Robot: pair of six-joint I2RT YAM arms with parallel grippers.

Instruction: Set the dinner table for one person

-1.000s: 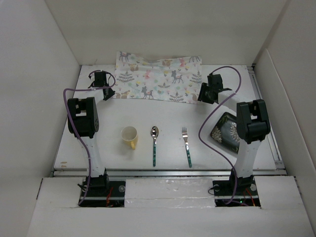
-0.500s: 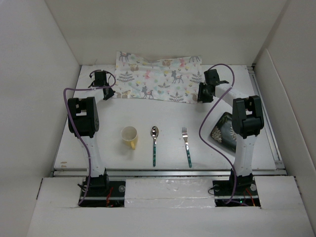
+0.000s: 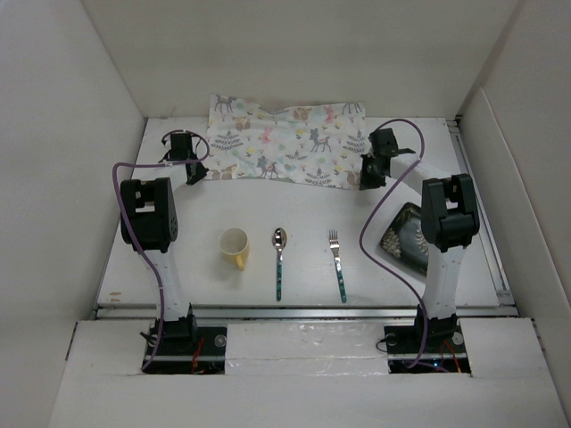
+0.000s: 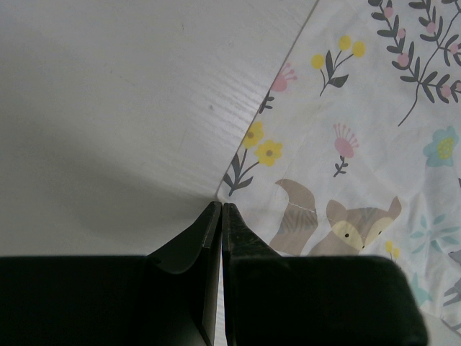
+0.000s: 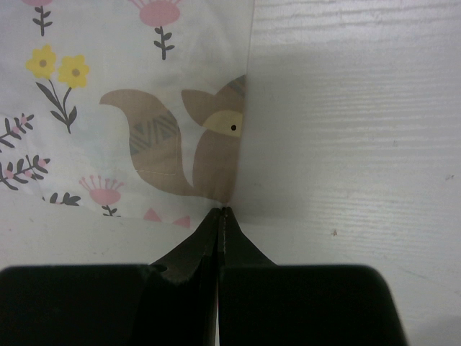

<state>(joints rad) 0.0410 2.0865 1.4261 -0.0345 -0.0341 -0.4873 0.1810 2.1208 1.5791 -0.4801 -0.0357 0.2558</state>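
Note:
The pastel animal-and-flower cloth mat (image 3: 285,143) lies at the far side of the white dinner table (image 3: 268,201), its back edge rumpled against the rear wall. My left gripper (image 3: 194,174) is shut on the mat's near-left corner, and the left wrist view shows the cloth (image 4: 346,144) pinched at the tips of that gripper (image 4: 221,205). At the near-right corner, my right gripper (image 3: 366,178) is shut as well. In the right wrist view a fox-printed fold of the mat (image 5: 209,137) runs into the closed tips of the right gripper (image 5: 224,210).
In a row nearer the arms lie a yellow cup (image 3: 234,245), a spoon (image 3: 278,259) and a fork (image 3: 337,263). A dark patterned plate (image 3: 406,236) sits at the right, partly behind the right arm. White panels wall the table, and a metal rail (image 3: 303,310) runs along its near edge.
The right arm moved in to the mat's near-right corner and its gripper shut on it. The left gripper also closed on its corner and shifted slightly toward the near side.

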